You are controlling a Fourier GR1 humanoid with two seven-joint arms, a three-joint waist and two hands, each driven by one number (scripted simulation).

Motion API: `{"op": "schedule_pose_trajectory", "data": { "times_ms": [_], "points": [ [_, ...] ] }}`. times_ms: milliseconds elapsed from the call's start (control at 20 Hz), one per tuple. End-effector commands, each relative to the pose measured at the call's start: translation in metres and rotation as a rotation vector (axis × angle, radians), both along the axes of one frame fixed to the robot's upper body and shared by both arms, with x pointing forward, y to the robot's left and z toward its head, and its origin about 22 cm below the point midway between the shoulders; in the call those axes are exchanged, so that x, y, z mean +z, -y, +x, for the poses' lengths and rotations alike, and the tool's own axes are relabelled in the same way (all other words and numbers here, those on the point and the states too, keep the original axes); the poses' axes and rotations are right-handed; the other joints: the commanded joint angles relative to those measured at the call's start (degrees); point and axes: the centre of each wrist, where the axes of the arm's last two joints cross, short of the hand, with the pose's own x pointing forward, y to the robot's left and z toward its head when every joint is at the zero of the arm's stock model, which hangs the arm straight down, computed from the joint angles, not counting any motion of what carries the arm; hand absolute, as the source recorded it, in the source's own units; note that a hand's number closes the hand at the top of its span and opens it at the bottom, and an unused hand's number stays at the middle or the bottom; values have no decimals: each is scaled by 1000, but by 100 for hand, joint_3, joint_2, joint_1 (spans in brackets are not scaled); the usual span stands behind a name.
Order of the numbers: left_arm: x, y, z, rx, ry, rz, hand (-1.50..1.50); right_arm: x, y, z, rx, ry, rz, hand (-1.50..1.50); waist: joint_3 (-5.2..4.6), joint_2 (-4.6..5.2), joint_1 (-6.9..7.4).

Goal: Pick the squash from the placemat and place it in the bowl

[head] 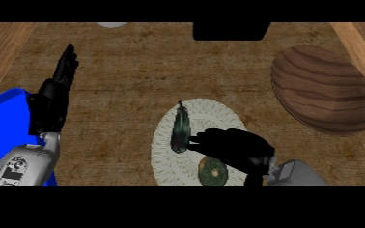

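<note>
Squash point(180, 128), green and round, lies on the lower part of the pale placemat point(167, 164) on the worktop point(143, 67), with a long dark green vegetable near it on the same mat. My right hand point(235, 147) sits over the mat against the long vegetable's lower end, and I cannot tell whether it is closed on it. My left hand point(57, 84) rests at the left with fingers straight, well apart from the wooden bowl point(317, 92) on the right.

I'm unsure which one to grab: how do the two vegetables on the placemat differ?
The long vegetable is slim and dark green; the round vegetable is squat, green with an orange rim. The long vegetable lies upper left on the placemat, the round vegetable near its lower edge. Both rest on the placemat.
</note>
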Motion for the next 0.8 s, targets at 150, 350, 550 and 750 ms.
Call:
{"op": "schedule_pose_trajectory", "data": {
  "times_ms": [150,350,550,750],
  "points": [
    [11,4,2,-2,-17,-10,0,-32,-10,6,5,-10,-17,-150,2,2,7],
    [-4,-16,-2,7,-1,0,0,-30,-24,21,9,-23,-22,-150,0,4,10],
    [7,8,1,-1,0,0,0,-40,-22,9,11,-27,-29,-150,1,-1,-6],
    [16,-14,-5,2,-6,-3,0,-60,-40,-2,111,82,-36,150,2,-1,19]
  ]
}}
